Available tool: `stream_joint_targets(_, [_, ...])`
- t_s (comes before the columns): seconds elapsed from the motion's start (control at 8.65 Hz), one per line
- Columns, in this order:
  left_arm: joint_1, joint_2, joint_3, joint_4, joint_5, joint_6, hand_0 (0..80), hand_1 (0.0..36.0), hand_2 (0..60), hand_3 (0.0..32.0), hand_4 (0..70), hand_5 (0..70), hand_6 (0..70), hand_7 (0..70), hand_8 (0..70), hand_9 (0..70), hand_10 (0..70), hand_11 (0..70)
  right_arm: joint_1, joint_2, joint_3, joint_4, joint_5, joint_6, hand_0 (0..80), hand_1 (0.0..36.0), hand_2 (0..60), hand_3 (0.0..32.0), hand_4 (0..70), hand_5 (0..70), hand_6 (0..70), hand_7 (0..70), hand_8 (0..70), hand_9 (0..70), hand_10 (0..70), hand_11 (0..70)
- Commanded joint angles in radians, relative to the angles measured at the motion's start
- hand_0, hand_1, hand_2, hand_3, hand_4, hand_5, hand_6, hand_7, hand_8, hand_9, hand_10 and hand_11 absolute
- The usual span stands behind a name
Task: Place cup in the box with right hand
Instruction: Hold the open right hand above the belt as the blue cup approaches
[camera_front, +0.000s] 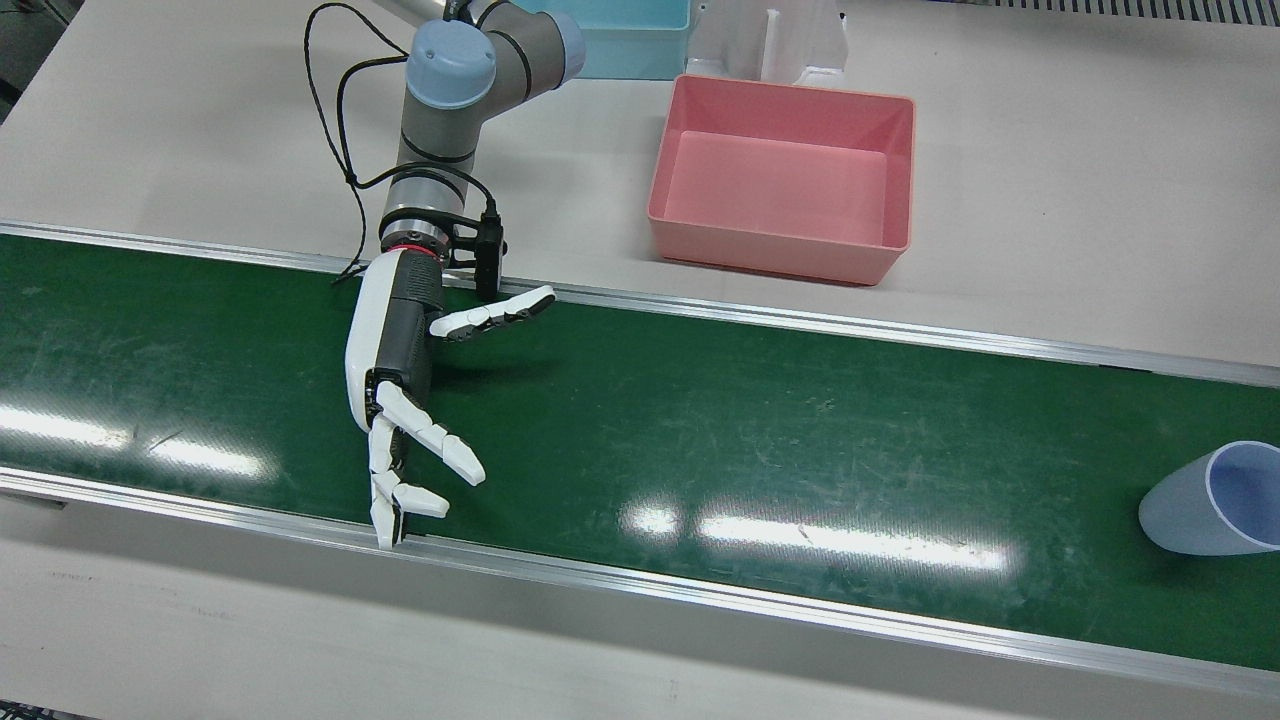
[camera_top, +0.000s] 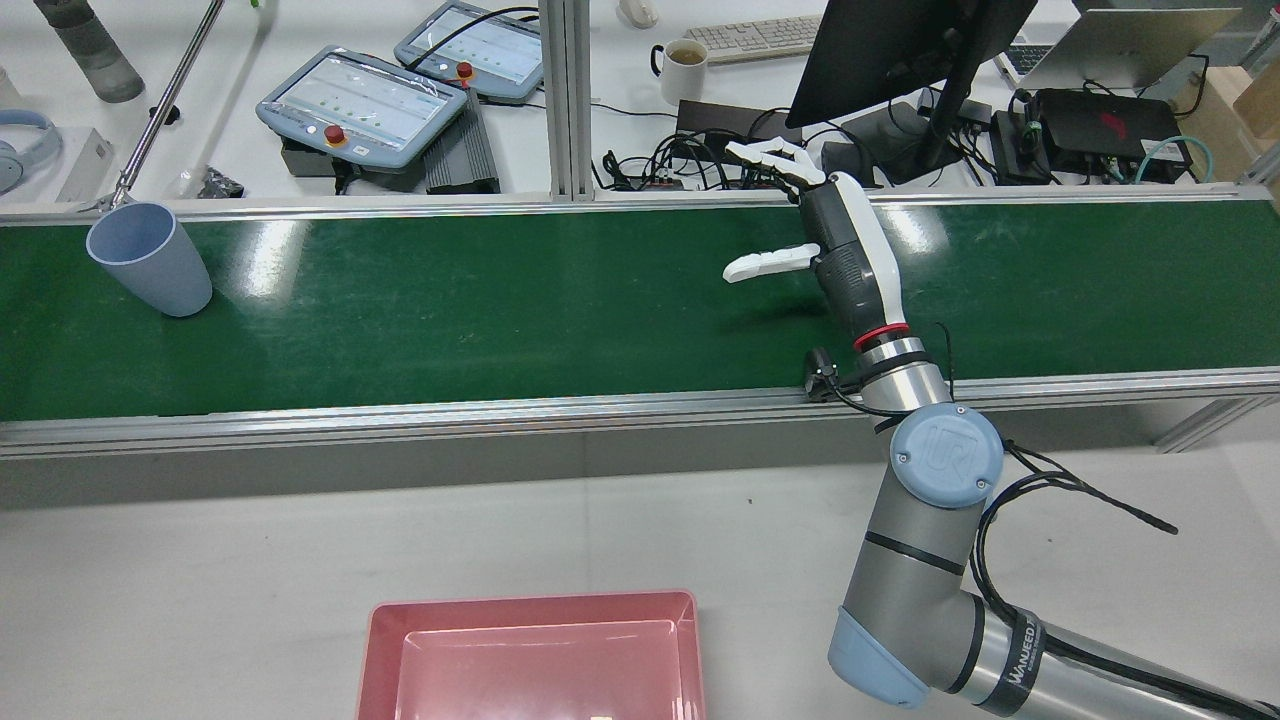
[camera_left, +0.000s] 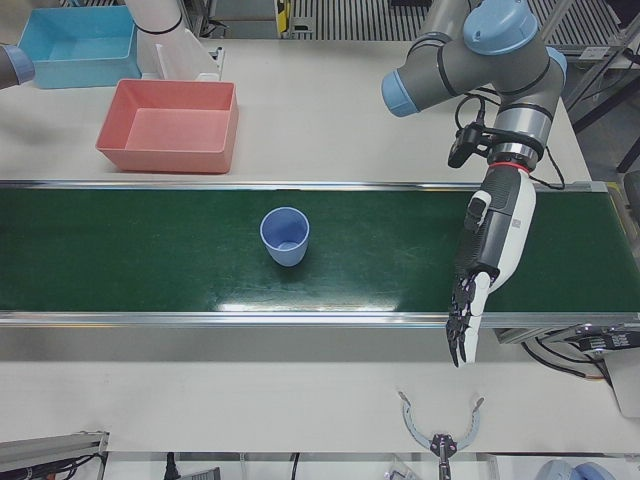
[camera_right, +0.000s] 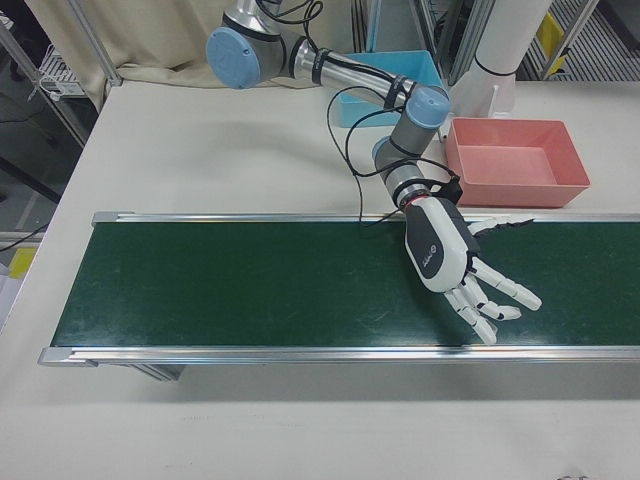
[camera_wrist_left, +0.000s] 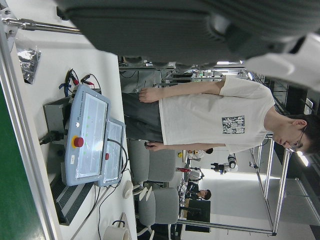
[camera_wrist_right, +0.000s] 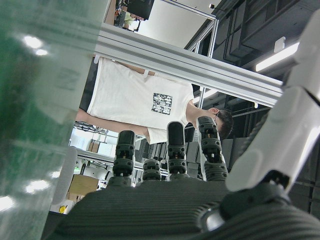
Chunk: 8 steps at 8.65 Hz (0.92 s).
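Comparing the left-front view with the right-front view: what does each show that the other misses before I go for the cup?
Only the left-front view shows the pale blue plastic cup, upright on the belt, and the left hand, empty, with its fingers hanging past the belt's near edge. Only the right-front view shows the right hand, open and spread above the belt, holding nothing. Both show the green conveyor belt and the empty pink rectangular box on the table behind it.

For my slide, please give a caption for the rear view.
Open right hand waits over the green belt, far from the blue cup.
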Motion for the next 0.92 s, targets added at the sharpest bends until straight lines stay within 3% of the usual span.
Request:
stream_joint_targets(0.0, [-0.001, 0.001, 0.0, 0.0, 0.0, 0.0, 0.0, 0.0, 0.0, 0.0, 0.0, 0.0, 0.0, 0.0, 0.0, 0.0, 0.0, 0.0, 0.003, -0.002, 0.064, -0.087, 0.0, 0.004, 41.3, 12.9, 21.6, 3.4, 7.8, 3.4, 8.2, 39.6, 1.7, 10.4, 13.5, 20.5])
stream_joint_targets(0.23, [0.001, 0.001, 0.0, 0.0, 0.0, 0.0, 0.0, 0.0, 0.0, 0.0, 0.0, 0.0, 0.0, 0.0, 0.0, 0.0, 0.0, 0.0, 0.003, 0.0, 0.08, -0.125, 0.002, 0.005, 42.0, 13.1, 22.0, 1.8, 11.7, 3.3, 8.8, 43.4, 1.8, 11.2, 12.6, 19.2])
stream_joint_targets(0.35, [-0.001, 0.001, -0.001, 0.0, 0.0, 0.0, 0.0, 0.0, 0.0, 0.0, 0.0, 0.0, 0.0, 0.0, 0.0, 0.0, 0.0, 0.0, 0.005, 0.001, 0.086, -0.151, 0.002, 0.005, 42.4, 12.9, 21.2, 0.8, 13.6, 3.4, 9.3, 44.9, 2.0, 11.6, 15.0, 22.6])
stream_joint_targets(0.46, [0.001, -0.001, 0.0, 0.0, 0.0, 0.0, 0.0, 0.0, 0.0, 0.0, 0.0, 0.0, 0.0, 0.0, 0.0, 0.0, 0.0, 0.0, 0.005, 0.001, 0.087, -0.175, 0.002, 0.019, 43.8, 13.4, 20.6, 0.2, 17.1, 2.9, 9.6, 48.9, 2.5, 13.0, 9.7, 14.9])
stream_joint_targets(0.69, [-0.001, 0.001, 0.0, 0.0, 0.0, 0.0, 0.0, 0.0, 0.0, 0.0, 0.0, 0.0, 0.0, 0.0, 0.0, 0.0, 0.0, 0.0, 0.011, 0.012, 0.087, -0.252, -0.003, 0.057, 44.6, 13.3, 20.2, 0.0, 21.7, 2.9, 11.0, 55.5, 4.1, 16.2, 9.9, 15.1])
stream_joint_targets(0.81, [0.001, 0.001, -0.001, 0.0, 0.0, 0.0, 0.0, 0.0, 0.0, 0.0, 0.0, 0.0, 0.0, 0.0, 0.0, 0.0, 0.0, 0.0, 0.011, 0.016, 0.087, -0.295, -0.006, 0.082, 45.1, 13.4, 19.2, 0.0, 20.5, 2.8, 10.5, 53.6, 3.7, 15.3, 8.1, 12.5])
